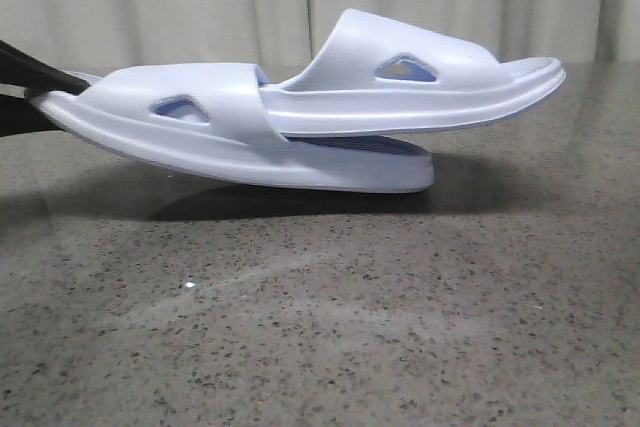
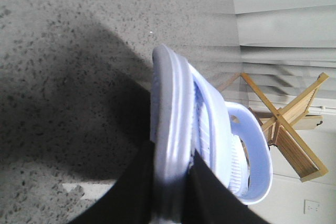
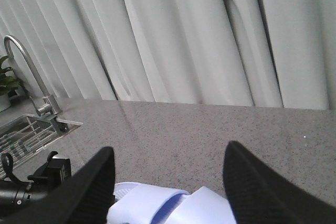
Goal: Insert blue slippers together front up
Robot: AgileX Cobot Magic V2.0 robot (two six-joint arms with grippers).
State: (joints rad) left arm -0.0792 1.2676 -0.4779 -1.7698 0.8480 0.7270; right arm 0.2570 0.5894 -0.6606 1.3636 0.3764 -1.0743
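Two pale blue slippers are nested on the speckled counter. The lower slipper (image 1: pixel 230 142) is tilted, its right end on the counter and its left end raised. My left gripper (image 1: pixel 30 87) is shut on that raised end. In the left wrist view the gripper (image 2: pixel 170 182) has a black finger on each side of the sole (image 2: pixel 170 103). The upper slipper (image 1: pixel 420 82) has one end tucked under the lower one's strap (image 1: pixel 215 97) and sticks out to the right. My right gripper (image 3: pixel 169 148) is open above the slippers (image 3: pixel 173 205), touching neither. It is out of the front view.
A steel sink (image 3: pixel 21 129) with a faucet (image 3: pixel 21 61) and a plant (image 3: pixel 5 77) show in the right wrist view, beyond my left arm (image 3: pixel 31 187). A wooden rack (image 2: pixel 286 124) stands past the counter's edge. Curtains (image 1: pixel 200 7) hang behind the counter.
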